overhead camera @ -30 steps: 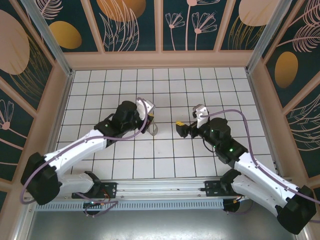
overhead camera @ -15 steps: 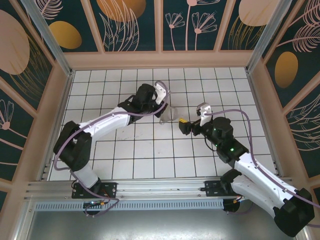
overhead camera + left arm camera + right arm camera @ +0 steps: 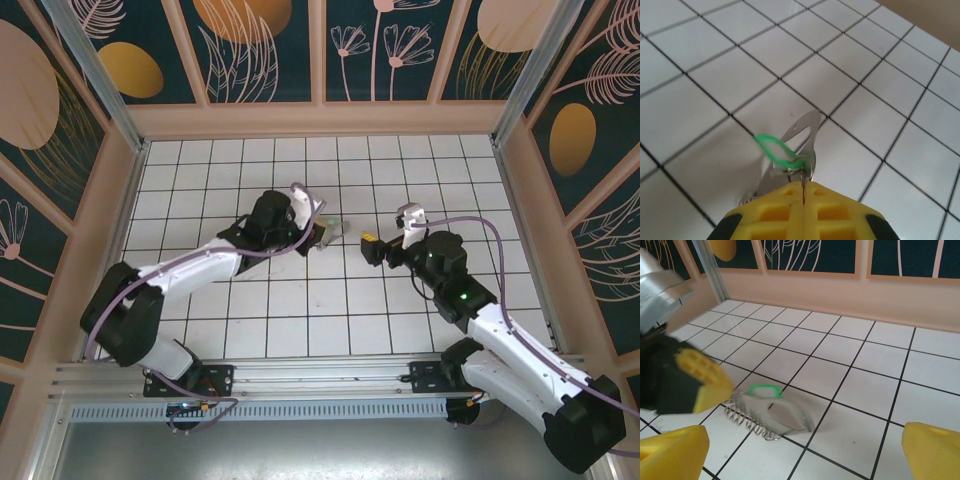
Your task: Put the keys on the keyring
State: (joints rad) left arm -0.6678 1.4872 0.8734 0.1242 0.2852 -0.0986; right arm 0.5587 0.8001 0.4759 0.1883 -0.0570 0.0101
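Since half a second ago the left pincer [image 3: 319,233] has drawn back slightly near the white-tiled bench's [image 3: 200,180] middle, its yellow pads clamped on the thin edge of the flat tan-grey teardrop keyring [image 3: 802,131], silvery coil [image 3: 747,420] along one side, tiny bright-green keys [image 3: 774,148] touching it, while the right pincer [image 3: 802,450] stays spread wide close by.

The keyring [image 3: 790,416] is showing dull grey metal, a shiny wire coil [image 3: 747,422] lining its edge. Touching it, the key [image 3: 764,388] is gleaming smooth green plastic. Tiles [image 3: 875,385] beneath the keyring are looking glossy.
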